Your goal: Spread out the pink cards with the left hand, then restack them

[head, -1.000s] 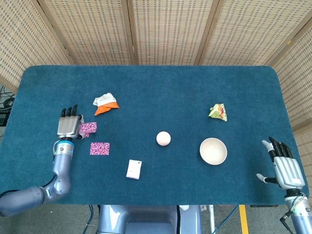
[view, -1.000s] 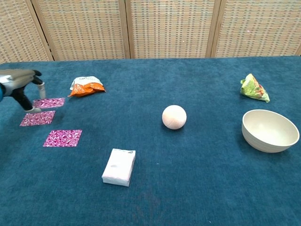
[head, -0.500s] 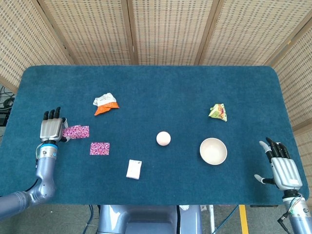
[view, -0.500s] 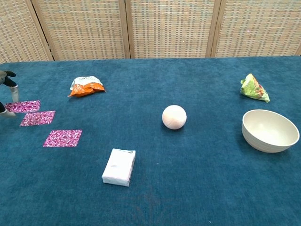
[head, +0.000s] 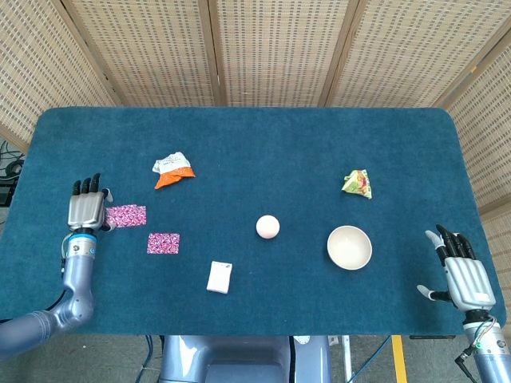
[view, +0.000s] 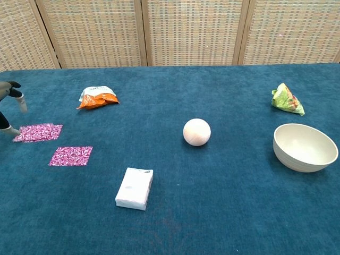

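Two patches of pink patterned cards lie at the table's left. The upper pink cards (head: 126, 215) (view: 38, 133) sit right beside my left hand (head: 86, 209) (view: 8, 106), and one lower fingertip (view: 10, 129) touches their left edge. A single pink card (head: 163, 242) (view: 70, 155) lies apart, nearer the front. The left hand's fingers are stretched out and hold nothing. My right hand (head: 461, 275) hovers by the table's front right corner, fingers spread and empty; the chest view does not show it.
An orange-and-white snack bag (head: 173, 169) (view: 96, 97) lies behind the cards. A white tissue pack (head: 219, 277) (view: 134, 188), a pale ball (head: 267, 227) (view: 196, 132), a cream bowl (head: 349, 247) (view: 305, 147) and a green packet (head: 358, 183) (view: 287, 99) stand further right.
My left hand drew back to the left and dragged the rearmost card onto the middle card. Three separate cards now show as two patches. The right hand barely moved.
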You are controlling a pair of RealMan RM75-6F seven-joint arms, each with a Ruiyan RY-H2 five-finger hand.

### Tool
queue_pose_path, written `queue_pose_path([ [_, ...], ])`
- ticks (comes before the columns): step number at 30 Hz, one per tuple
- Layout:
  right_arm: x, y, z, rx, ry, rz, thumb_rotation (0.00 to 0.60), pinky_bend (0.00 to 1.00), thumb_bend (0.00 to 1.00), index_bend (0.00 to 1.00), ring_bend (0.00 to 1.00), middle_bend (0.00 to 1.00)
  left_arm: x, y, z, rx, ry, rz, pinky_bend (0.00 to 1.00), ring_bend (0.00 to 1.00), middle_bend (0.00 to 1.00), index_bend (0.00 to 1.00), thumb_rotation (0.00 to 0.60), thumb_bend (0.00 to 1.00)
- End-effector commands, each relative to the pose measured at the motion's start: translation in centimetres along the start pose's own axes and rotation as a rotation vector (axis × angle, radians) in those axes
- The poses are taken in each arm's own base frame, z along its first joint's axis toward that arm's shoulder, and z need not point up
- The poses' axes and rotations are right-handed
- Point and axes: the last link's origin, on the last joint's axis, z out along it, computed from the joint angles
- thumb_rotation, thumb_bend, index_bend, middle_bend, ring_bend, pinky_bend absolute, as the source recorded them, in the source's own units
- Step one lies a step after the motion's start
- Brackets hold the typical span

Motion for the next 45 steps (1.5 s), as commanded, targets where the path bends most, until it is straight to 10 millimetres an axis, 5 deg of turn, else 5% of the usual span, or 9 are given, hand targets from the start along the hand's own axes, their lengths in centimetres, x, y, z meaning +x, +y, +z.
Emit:
queue_pose_path([
  [1, 0.0, 0.0, 0.0, -0.001, 0.002, 0.001, 0.600, 0.00, 0.13, 0.09, 0.00, 0.00, -0.2, 0.3, 0.1, -0.006, -0.001, -0.002, 0.00, 0.00, 0.00, 0.35, 0.600, 0.15],
  [15, 0.1, 0.1, 0.0, -0.003, 0.002, 0.004, 0.600, 0.00, 0.13, 0.09, 0.00, 0.00, 0.1, 1.2, -0.4, -0.042, -0.004, -0.073, 0.00, 0.00, 0.00, 0.35, 0.600, 0.15],
  [33, 0.5, 0.1, -0.3, 0.003, 0.013, 0.020, 0.600, 0.00, 0.13, 0.09, 0.00, 0.00, -1.3, 7.4, -7.9, -0.324, -0.045, -0.025, 0.00, 0.00, 0.00, 0.35, 0.600, 0.14],
  [45, 0.7, 0.1, -0.5, 0.012, 0.019, 0.034, 0.600, 0.00, 0.13, 0.09, 0.00, 0.00, -2.7, 7.8, -10.0, -0.334, -0.059, 0.006, 0.00, 0.00, 0.00, 0.35, 0.600, 0.14],
])
